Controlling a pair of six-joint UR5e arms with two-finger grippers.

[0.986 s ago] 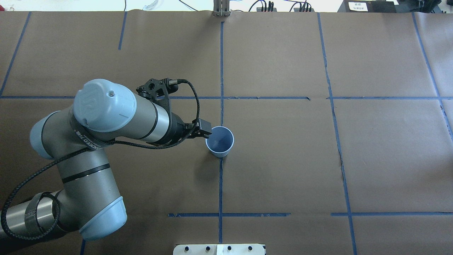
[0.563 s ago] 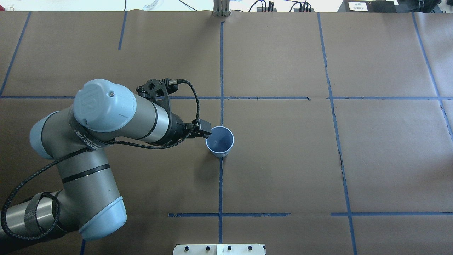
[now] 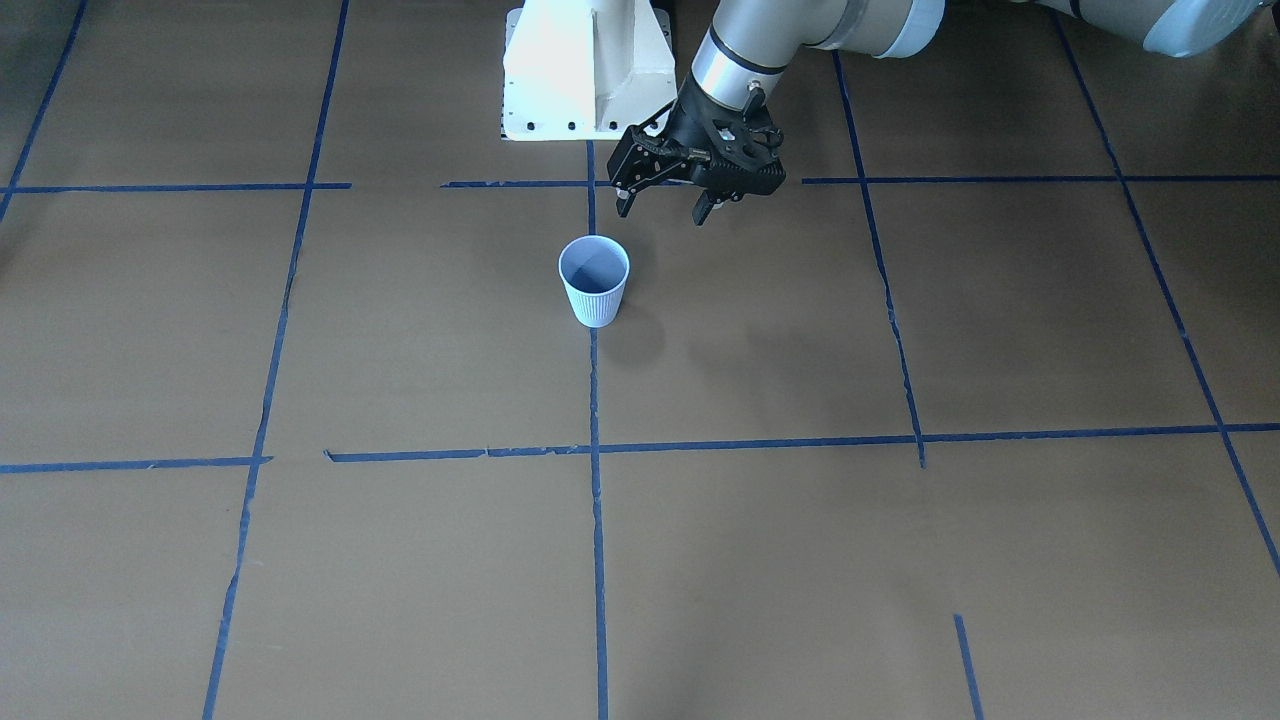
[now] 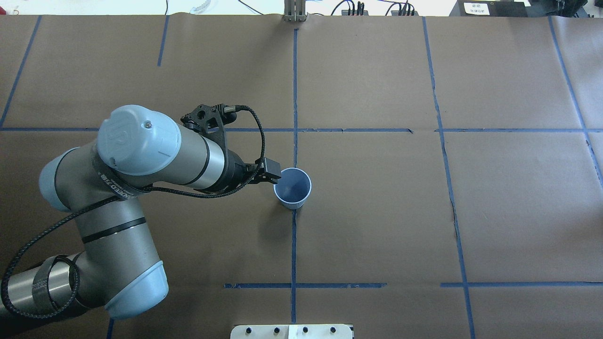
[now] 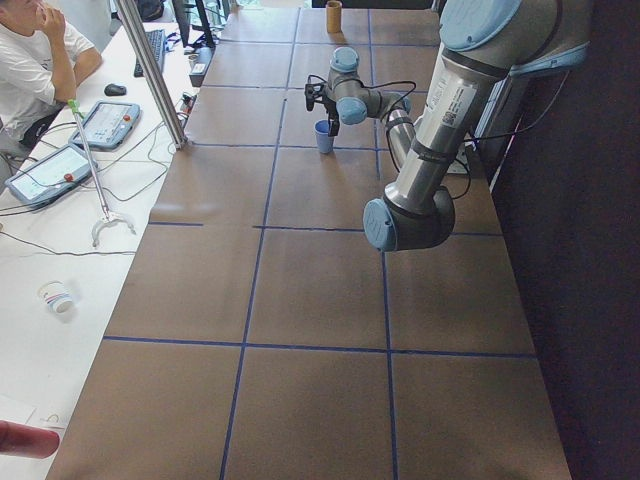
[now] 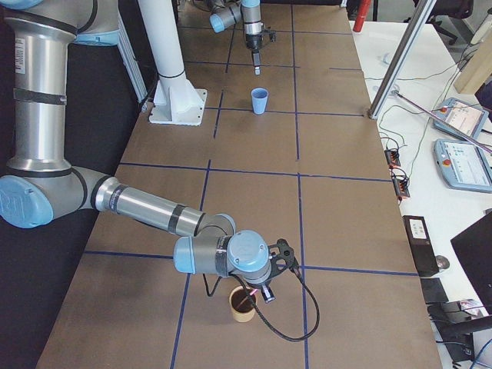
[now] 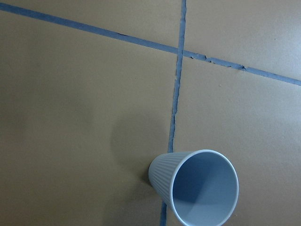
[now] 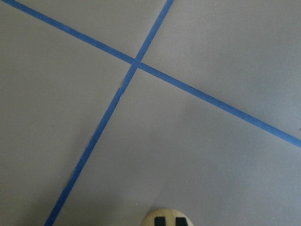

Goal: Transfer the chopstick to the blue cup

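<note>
The pale-blue ribbed cup [image 3: 595, 280] stands upright and empty on a blue tape line near the table's middle; it also shows in the overhead view [image 4: 292, 188] and the left wrist view [image 7: 197, 188]. My left gripper [image 3: 662, 210] hangs open and empty above the table, just on the robot's side of the cup. My right gripper [image 6: 260, 294] is over a tan cup [image 6: 243, 304] at the table's right end. A short pinkish-red piece of chopstick [image 6: 252, 294] shows at that cup's mouth. Two dark fingertips [image 8: 160, 221] show at the right wrist view's bottom edge; I cannot tell if they grip anything.
Brown paper with blue tape lines [image 4: 295, 94] covers the table. The white robot base [image 3: 590, 70] stands at the near edge. An operator [image 5: 35, 60] sits at a side desk with tablets and cables.
</note>
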